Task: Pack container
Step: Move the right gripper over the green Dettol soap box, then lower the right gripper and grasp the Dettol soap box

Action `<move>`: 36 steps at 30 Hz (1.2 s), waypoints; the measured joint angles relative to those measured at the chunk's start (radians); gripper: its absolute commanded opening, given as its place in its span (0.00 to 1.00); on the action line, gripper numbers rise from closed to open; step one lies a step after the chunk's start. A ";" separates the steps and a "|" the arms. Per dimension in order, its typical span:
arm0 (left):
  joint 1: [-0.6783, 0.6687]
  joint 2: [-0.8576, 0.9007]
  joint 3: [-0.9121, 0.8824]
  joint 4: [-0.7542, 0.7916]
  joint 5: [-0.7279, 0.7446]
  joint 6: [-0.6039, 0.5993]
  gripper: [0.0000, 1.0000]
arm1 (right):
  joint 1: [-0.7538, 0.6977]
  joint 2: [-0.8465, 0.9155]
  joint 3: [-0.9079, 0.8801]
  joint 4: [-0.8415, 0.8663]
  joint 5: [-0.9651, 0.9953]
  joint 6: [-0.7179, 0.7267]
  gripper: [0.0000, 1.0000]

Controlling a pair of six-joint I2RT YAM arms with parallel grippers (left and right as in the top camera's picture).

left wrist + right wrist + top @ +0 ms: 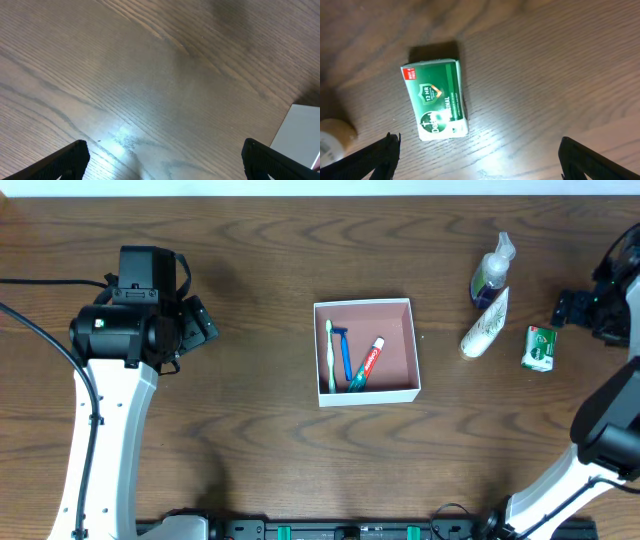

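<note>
Between the two tools, near the middle of the counter [250, 440], sits one square container [393, 330], well apart from both tools and slightly nearer the left one. It holds three things lying side by side: one toothbrush [330, 350], one blue razor [345, 352] and one toothpaste tube [367, 363], crowded to the side facing the left tool, with the other half of its floor bare. Three more things lie outside, between the container and the right tool: one pump bottle [492, 272], one white tube [486, 325] touching it, and one green soap box [436, 99] just ahead of that tool. Both tools stand with fingers wide apart and hold nothing. Only bare wood shows before the left tool, with the container's white wall at the edge of its wrist view.
</note>
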 measured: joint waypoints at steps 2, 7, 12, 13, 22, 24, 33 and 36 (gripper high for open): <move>0.000 0.000 0.000 0.000 0.000 0.000 0.98 | 0.014 0.008 0.000 0.000 0.001 0.000 0.99; 0.000 0.000 0.000 0.000 0.000 0.000 0.98 | 0.067 0.021 -0.003 0.005 0.000 -0.029 0.99; 0.000 0.000 0.000 0.000 0.000 0.000 0.98 | 0.086 0.053 -0.023 0.004 0.000 -0.047 0.99; 0.000 0.000 0.000 0.000 0.000 0.000 0.98 | 0.085 0.059 -0.029 0.003 0.000 -0.047 0.99; 0.000 0.000 0.000 0.000 0.000 0.000 0.98 | 0.079 0.067 -0.099 0.055 -0.016 -0.062 0.99; 0.000 0.000 0.000 0.000 0.000 0.000 0.98 | 0.079 0.067 -0.121 0.077 -0.018 -0.063 0.99; 0.000 0.000 0.000 0.000 0.000 0.000 0.98 | 0.079 0.067 -0.230 0.188 -0.018 -0.066 0.99; 0.000 0.000 0.000 0.000 0.000 0.000 0.98 | 0.078 0.067 -0.241 0.218 -0.018 -0.067 0.99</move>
